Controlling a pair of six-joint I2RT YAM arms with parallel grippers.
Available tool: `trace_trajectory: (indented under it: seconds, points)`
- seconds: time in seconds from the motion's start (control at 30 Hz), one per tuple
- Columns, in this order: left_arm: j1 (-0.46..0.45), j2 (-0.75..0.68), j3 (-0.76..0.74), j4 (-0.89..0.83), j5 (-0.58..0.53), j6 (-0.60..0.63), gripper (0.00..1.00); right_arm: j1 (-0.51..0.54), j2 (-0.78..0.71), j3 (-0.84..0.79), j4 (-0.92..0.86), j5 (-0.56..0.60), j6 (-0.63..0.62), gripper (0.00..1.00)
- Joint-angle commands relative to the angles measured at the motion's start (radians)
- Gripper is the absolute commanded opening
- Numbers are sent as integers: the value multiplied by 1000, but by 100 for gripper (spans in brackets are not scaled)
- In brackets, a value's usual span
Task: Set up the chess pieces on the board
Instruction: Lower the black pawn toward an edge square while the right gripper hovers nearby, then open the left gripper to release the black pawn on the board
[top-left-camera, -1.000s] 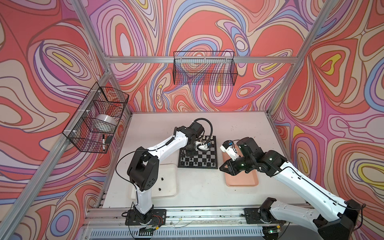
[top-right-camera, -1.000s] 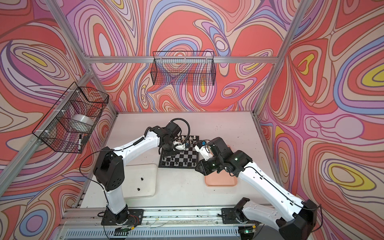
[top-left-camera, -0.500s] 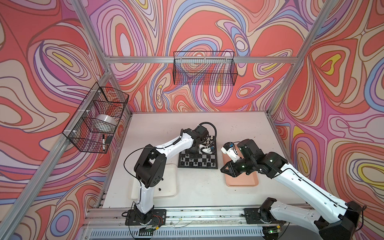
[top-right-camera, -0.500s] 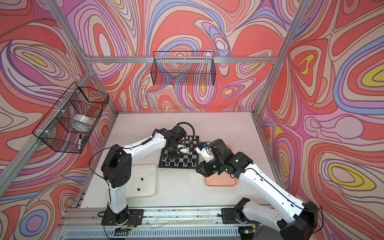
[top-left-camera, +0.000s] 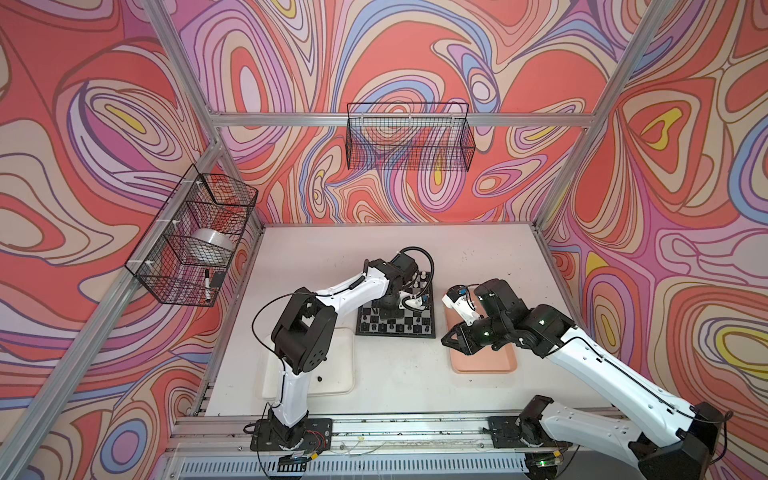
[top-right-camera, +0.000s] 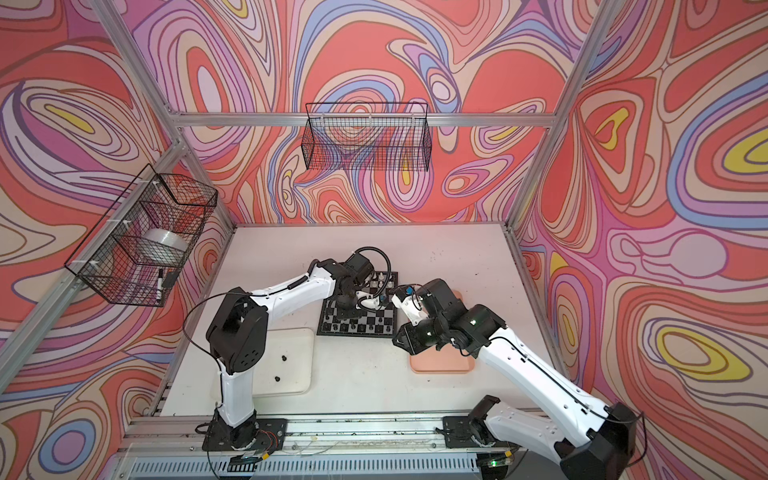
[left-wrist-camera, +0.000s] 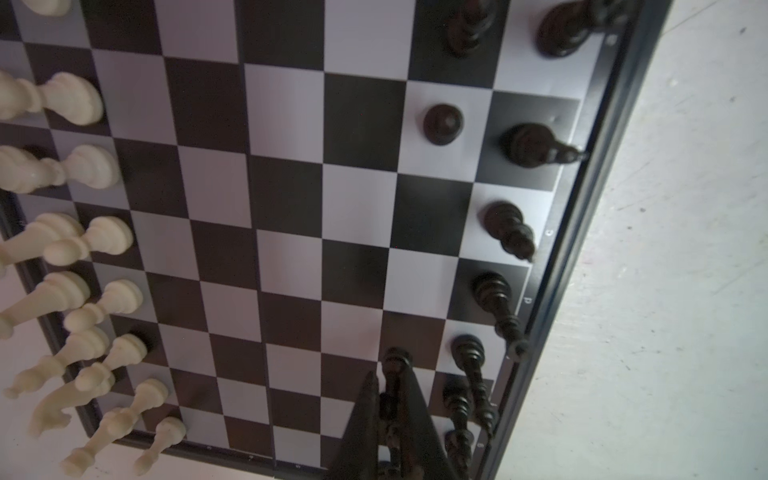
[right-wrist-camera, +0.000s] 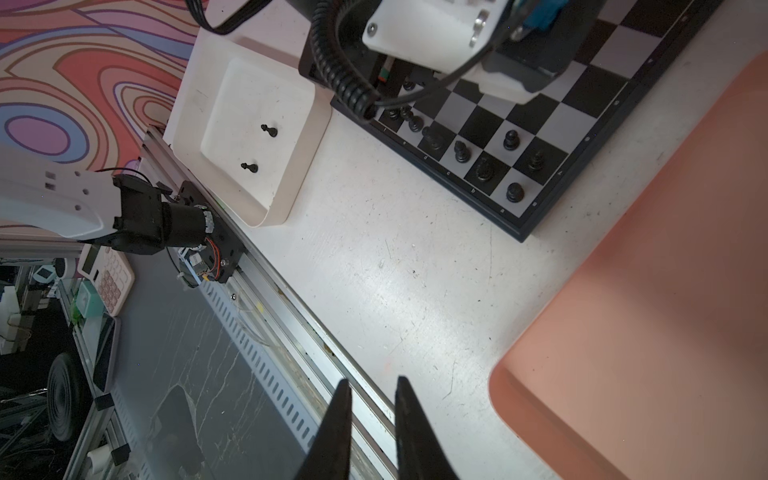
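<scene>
Only left wrist view shows left claw pinching a black piece; right claw slightly parted

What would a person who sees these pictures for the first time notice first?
The swirling pink and red walls strike first. Next comes the board in the middle of the table, with cream pieces along one edge, black pieces along the opposite edge, and the left gripper shut on one black piece over it. Two spare black pieces lie in the white tray.
</scene>
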Motion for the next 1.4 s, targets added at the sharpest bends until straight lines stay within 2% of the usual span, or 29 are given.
trace_trajectory:
  seconds: [0.0, 0.9, 1.1, 1.23, 1.37]
  points:
    - [-7, 17, -15, -1, -1, -4, 11, 2, -12, -11, 0, 13, 1, 20]
    - [-7, 31, -47, 15, -6, -11, 12, 3, -20, -19, 3, 21, 3, 20]
    - [-7, 29, -46, 13, -5, -13, 18, 2, -19, -20, 4, 23, 2, 20]
    - [-8, 23, -48, 16, -2, -11, 25, 2, -19, -21, 2, 22, 2, 20]
    - [-9, 22, -44, 15, -5, -11, 27, 2, -20, -19, 2, 24, 1, 20]
